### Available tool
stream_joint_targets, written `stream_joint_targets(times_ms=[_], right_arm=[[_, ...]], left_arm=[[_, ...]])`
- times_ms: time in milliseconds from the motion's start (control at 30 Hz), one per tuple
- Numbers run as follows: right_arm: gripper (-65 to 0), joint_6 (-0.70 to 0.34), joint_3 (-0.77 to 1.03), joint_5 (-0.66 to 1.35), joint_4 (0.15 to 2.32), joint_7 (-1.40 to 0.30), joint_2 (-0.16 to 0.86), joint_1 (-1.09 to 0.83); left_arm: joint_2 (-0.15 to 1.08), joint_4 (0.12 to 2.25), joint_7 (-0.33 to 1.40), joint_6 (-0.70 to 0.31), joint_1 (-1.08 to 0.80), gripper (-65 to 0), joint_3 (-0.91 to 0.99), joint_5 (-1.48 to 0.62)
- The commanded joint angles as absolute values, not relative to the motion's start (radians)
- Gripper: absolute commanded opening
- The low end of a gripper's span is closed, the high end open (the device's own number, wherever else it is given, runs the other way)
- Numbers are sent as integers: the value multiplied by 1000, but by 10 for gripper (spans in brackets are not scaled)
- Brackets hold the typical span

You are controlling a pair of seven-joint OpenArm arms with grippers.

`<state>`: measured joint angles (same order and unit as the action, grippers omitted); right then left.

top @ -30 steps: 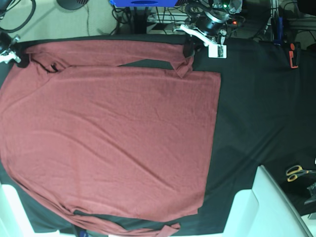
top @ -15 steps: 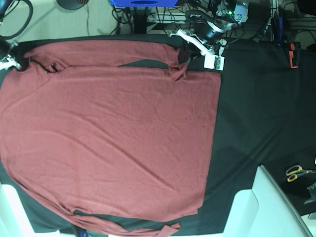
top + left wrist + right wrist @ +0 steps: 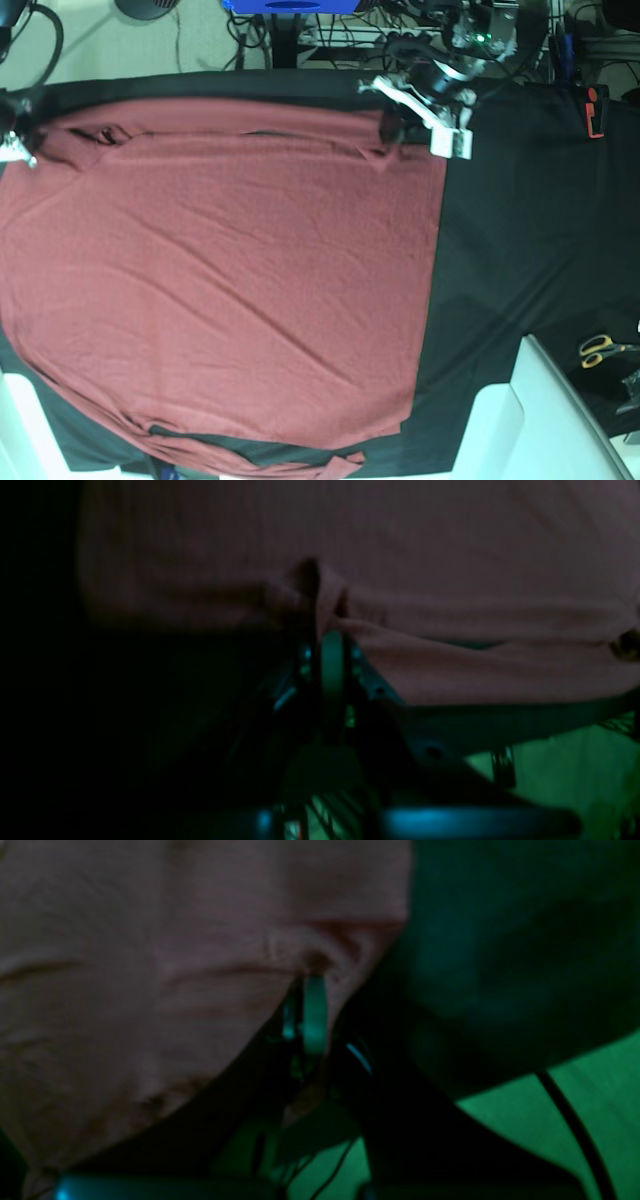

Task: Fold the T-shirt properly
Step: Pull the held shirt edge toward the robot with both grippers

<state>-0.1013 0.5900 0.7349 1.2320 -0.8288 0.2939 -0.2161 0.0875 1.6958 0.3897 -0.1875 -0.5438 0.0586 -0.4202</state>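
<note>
Fabric fills most of the base view: the T-shirt (image 3: 230,270), a plain maroon knit, lies spread nearly flat on the counter (image 3: 520,230), which is draped in black cloth, with its body running from the left edge to about two thirds of the way across. At the far left corner the right hand (image 3: 18,150) is pinched closed on the shirt's edge; its wrist view shows the cloth gathered into a small pucker at the fingertips (image 3: 312,990). Along the far side a long sleeve (image 3: 240,120) lies against the body of the shirt, so a first fold of that sleeve seems under way. Farther right, at the far hem corner, the left hand (image 3: 390,125) is likewise clamped on a bunch of maroon cloth, seen creased at its tips in its own wrist view. On the near side the other sleeve (image 3: 260,465) trails loose along the edge, unfolded. By this look the task is at an early stage: both sleeves and the body folds remain. Scissors (image 3: 600,350) sit well apart at the right.
</note>
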Motion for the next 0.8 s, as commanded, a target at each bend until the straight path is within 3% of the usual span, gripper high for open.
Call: stream_joint_targets(times_ms=[0, 400, 567, 767], right_arm=[[-648, -76, 582, 743, 1256, -846, 315, -203], [-648, 8, 532, 742, 1267, -974, 346, -88], [-648, 113, 469, 742, 1259, -975, 364, -51], [-648, 125, 440, 742, 1168, -972, 372, 1]], left_arm=[[88, 1718, 374, -196, -549, -650, 65, -427], [90, 1705, 381, -196, -504, -650, 67, -427], [87, 1709, 526, -194, -444, -650, 82, -427], [85, 1704, 536, -194, -383, -650, 77, -427]])
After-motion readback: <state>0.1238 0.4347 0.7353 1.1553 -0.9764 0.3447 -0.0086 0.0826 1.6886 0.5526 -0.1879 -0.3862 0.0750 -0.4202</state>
